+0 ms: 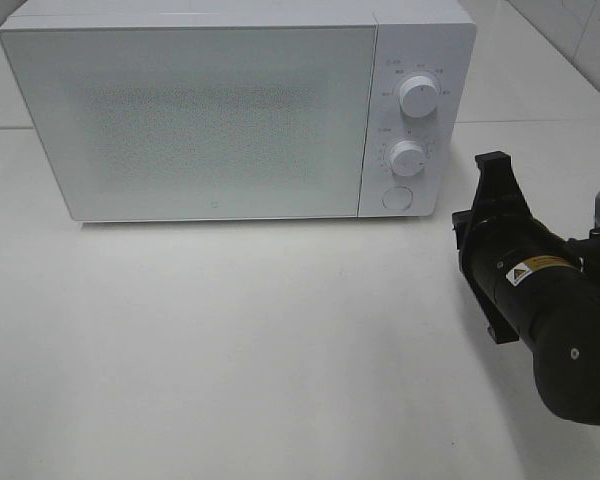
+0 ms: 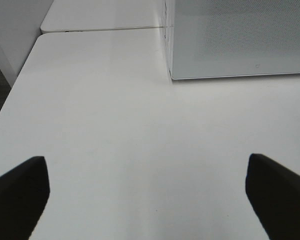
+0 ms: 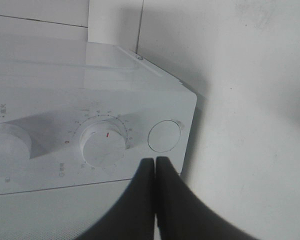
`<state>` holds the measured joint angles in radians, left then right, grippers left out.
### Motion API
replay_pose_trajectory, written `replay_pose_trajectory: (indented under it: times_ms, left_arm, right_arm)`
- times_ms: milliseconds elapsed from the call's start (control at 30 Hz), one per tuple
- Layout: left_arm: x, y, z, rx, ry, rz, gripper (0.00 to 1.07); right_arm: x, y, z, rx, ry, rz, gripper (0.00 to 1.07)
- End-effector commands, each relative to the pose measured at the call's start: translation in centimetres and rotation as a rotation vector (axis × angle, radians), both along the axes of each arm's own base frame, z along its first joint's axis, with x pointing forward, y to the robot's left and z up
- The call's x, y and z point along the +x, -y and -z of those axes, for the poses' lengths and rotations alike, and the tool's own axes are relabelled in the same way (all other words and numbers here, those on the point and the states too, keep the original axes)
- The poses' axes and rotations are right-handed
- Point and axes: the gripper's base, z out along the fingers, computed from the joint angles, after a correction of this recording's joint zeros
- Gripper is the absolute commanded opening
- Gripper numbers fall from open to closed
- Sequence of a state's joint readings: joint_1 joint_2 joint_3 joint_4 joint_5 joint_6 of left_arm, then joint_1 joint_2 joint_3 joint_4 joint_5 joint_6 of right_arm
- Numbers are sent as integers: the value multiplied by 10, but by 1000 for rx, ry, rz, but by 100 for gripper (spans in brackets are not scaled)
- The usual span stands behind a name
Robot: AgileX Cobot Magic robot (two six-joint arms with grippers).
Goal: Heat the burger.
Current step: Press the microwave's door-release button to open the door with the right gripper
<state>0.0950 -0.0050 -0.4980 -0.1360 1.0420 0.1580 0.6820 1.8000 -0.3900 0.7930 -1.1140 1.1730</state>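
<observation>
Burger hidden from all three views.

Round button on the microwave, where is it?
High view: the round button sits bottom right on the microwave, below the lower dial, near the right gripper.

White table [image 1: 280, 350], tiled wall [image 1: 583, 38]

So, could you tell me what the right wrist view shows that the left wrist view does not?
Only the right wrist: the shut right gripper near the dial and round button. Only the left wrist: the open left gripper over the table, and the mesh door. Both: the white microwave; no burger in either.
</observation>
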Motion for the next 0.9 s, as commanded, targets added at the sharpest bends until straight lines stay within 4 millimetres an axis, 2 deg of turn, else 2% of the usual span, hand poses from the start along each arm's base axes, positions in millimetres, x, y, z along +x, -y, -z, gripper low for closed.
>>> replay_pose_trajectory:
  times_ms: [33, 333, 500, 600, 733, 900]
  left_arm:
    - [-3, 1, 0, -6, 23, 2, 100]
    - [-3, 1, 0, -6, 23, 2, 100]
    - [-3, 1, 0, -6, 23, 2, 100]
    - [-3, 1, 0, -6, 23, 2, 100]
    - [-3, 1, 0, -6, 23, 2, 100]
    - [-3, 1, 0, -6, 23, 2, 100]
  right_arm:
    - [2, -2, 0, 18, -14, 6, 0]
    - [20, -18, 17, 100, -41, 32, 0]
    - [28, -25, 19, 116, -49, 34, 0]
    - [31, -25, 20, 119, -51, 40, 0]
    - [44, -25, 26, 132, -73, 65, 0]
    - [59, -22, 21, 141, -65, 83, 0]
